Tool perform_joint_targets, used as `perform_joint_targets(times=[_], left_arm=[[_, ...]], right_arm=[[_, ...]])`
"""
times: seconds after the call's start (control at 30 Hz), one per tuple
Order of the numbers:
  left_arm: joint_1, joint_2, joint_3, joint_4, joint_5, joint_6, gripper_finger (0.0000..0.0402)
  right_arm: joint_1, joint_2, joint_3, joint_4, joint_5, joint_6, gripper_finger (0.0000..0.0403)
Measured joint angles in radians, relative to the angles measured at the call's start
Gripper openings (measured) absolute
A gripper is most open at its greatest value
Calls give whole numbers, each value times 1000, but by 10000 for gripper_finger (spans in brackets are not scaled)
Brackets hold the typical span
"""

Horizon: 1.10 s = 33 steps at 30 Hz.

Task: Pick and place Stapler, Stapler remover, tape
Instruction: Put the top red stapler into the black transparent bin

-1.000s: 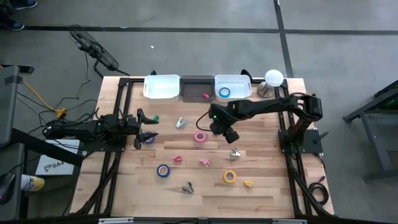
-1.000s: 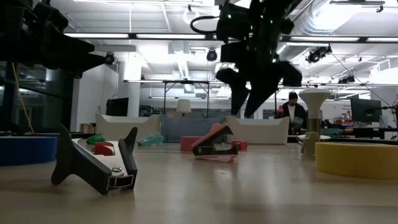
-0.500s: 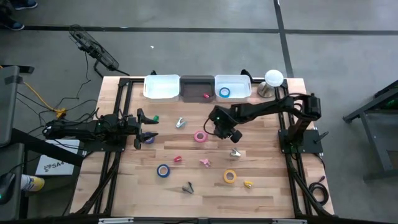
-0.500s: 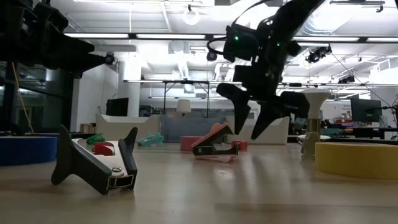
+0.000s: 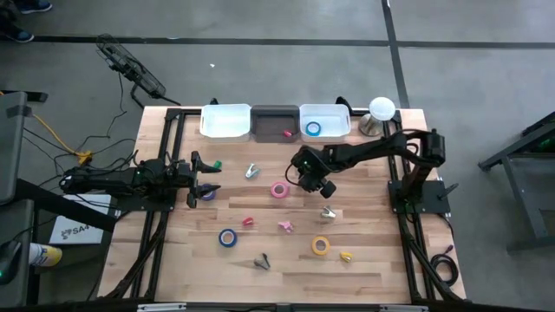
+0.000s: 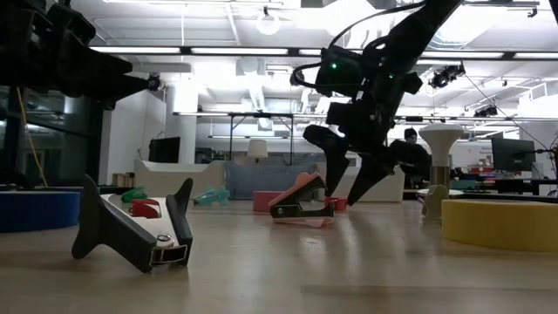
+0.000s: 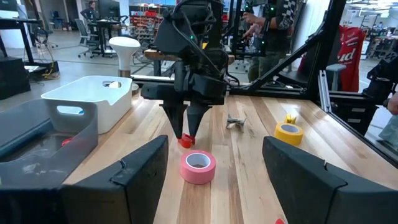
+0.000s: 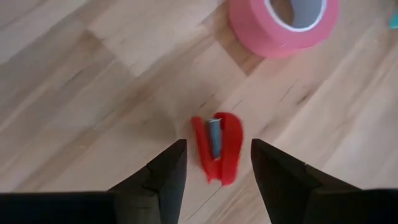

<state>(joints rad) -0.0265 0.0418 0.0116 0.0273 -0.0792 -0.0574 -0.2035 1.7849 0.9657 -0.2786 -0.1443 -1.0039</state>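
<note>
A small red stapler [image 8: 217,146] lies flat on the wood beside the pink tape roll [image 8: 283,22]. My right gripper [image 8: 217,144] is open and hangs low over it, pointing down, one finger on each side and neither touching. The left wrist view shows the stapler [image 7: 185,141] just under those fingers. In the high view the right gripper [image 5: 310,183] covers it, next to the pink tape [image 5: 279,190]. My left gripper [image 5: 201,182] waits open at the table's left edge. Blue tape [image 5: 227,237] and yellow tape [image 5: 321,246] lie nearer.
Three bins stand along the far edge: white [image 5: 208,121], grey [image 5: 264,121] holding a red piece, and white [image 5: 340,121] holding a blue tape roll [image 5: 313,129]. Small staple removers lie scattered, including a black one [image 6: 131,231] and a pink one [image 6: 301,199]. A lamp [image 5: 381,110] stands at the far right corner.
My right gripper has come down toward the table over the red stapler, moving almost straight down, and it has stayed open. Nothing on the table has moved.
</note>
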Motion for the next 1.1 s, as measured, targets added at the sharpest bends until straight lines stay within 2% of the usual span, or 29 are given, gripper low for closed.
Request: perform_joint_targets(times=[0.57, 0.9, 1.1], left_arm=[[0, 0, 0, 0, -2, 0, 259], [0, 0, 0, 0, -2, 0, 259], [0, 0, 0, 0, -3, 0, 259]], right_arm=[[-14, 29, 3, 6, -57, 105, 165], [-20, 56, 6, -13, -98, 206, 100], [-25, 54, 5, -12, -82, 276, 51]])
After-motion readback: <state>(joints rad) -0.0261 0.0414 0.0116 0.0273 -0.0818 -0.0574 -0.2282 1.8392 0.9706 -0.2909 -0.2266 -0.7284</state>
